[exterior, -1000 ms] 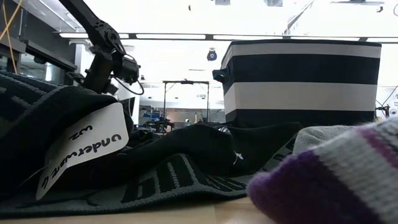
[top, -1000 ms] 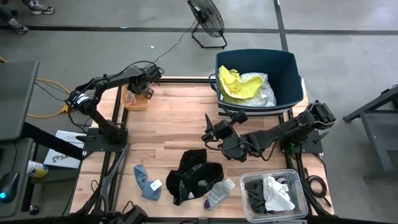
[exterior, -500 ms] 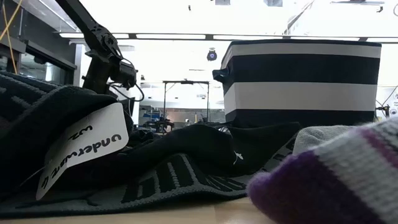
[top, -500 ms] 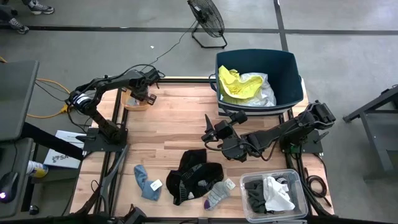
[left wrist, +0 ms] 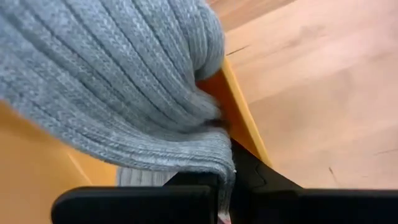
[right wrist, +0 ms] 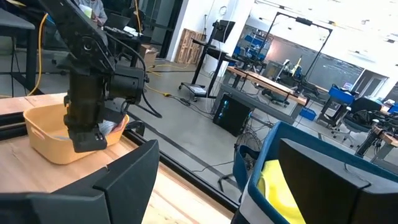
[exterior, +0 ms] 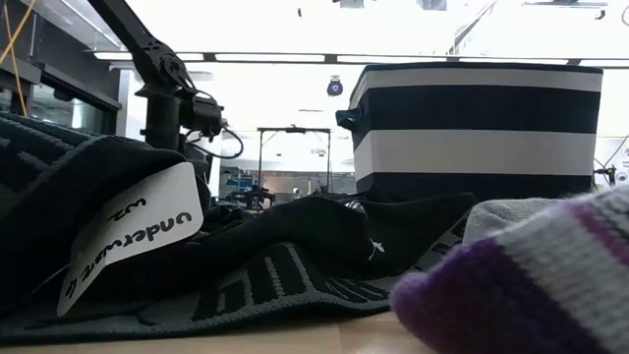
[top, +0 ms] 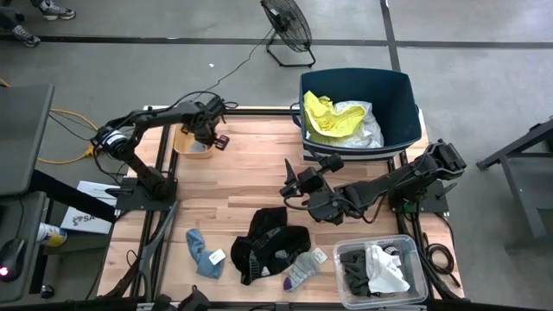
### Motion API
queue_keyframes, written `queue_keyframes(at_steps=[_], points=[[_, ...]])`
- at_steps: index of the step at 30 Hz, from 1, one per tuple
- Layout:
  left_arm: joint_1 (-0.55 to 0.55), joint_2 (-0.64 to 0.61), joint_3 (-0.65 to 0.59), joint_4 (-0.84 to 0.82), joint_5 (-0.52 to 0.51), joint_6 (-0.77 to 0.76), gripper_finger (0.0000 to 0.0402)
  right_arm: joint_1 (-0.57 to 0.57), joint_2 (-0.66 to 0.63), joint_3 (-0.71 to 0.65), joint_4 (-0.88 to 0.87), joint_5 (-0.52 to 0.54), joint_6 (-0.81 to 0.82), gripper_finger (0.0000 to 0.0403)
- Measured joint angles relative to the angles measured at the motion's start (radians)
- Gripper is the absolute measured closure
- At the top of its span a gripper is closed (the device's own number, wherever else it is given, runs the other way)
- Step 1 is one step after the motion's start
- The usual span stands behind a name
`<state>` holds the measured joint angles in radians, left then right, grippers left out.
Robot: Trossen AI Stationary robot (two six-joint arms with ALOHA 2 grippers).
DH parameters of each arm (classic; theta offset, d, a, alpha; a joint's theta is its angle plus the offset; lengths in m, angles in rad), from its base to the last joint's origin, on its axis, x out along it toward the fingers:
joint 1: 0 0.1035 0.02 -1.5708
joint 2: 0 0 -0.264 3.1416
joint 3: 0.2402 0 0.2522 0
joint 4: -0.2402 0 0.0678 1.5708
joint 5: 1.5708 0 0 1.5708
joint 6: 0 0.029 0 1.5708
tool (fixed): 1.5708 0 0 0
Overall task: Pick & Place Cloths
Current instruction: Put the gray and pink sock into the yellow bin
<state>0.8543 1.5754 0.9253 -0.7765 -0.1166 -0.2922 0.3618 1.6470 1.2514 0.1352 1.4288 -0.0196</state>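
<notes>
Currently, all places are given from the navy tub [top: 406, 104].

Navy tub: far right corner of the wooden table [top: 251, 173]; striped dark and white on its outer wall in the low view.
Yellow cloth [top: 328, 119]: inside the tub, against a white cloth [top: 370, 130].
Left gripper [top: 212, 138]: well to the left of the tub, at the orange tray [top: 186, 145] on the table's far left edge; fingers pressed together, pinching a grey ribbed sock [left wrist: 112, 81] that drapes over the tray's rim.
Right gripper [top: 298, 179]: near the tub's front left corner, above bare wood; fingers spread wide, nothing between them.
Black garment [top: 268, 242]: on the table, toward the near edge from the tub; a white tag reading "underwear" lies on it in the low view.
Blue-grey sock [top: 203, 252]: left of the black garment, far from the tub.
Grey sock with purple-pink end [top: 302, 269]: touching the black garment's right side.
Clear bin [top: 346, 289]: near right corner, straight forward of the tub; holds 1 white cloth [top: 384, 268] and dark grey cloths [top: 356, 268].
</notes>
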Motion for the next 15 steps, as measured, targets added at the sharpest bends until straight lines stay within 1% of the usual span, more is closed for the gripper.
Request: queue_keyframes(at_steps=[4,10,15], points=[[-0.034,0.0,0.0,0.02,-0.015,-0.001,0.04,0.0,0.0,0.0,-0.015,-0.017,0.003,0.0082],[-0.029,-0.001,0.011,-0.036,-0.146,-0.05,0.04,0.0,0.0,0.0,-0.033,-0.021,0.019,0.0082],[-0.03,-0.001,0.011,-0.106,-0.218,-0.085,0.04,-0.003,0.0,0.0,-0.033,-0.02,0.023,0.0082]])
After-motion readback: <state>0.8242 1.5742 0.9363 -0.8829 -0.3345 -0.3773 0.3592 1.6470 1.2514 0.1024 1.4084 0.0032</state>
